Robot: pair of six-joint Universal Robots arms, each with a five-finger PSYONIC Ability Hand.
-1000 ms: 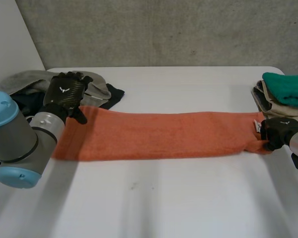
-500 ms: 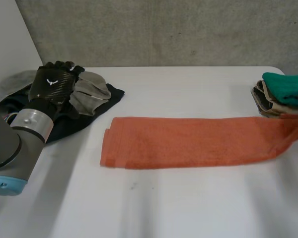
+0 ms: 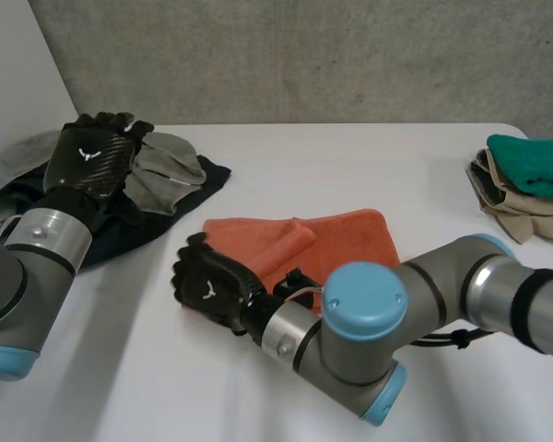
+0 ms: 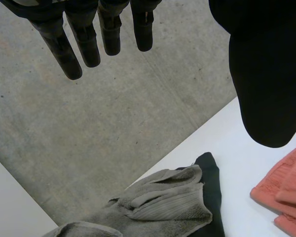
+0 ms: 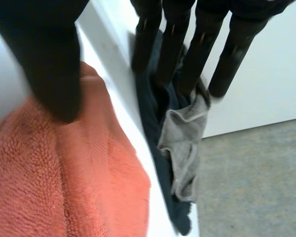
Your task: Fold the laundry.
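Orange towel doubled, R hand at edge

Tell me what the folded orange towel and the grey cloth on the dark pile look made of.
The folded orange towel looks like cotton terry, matte: a fuzzy looped pile shows in the right wrist view. The grey cloth seems a soft knit or terry, matte, with ribbed bands and a fuzzy edge; its fibre is unclear.

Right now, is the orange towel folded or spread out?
Folded. The orange towel lies doubled over, with a rolled edge lying across its top.
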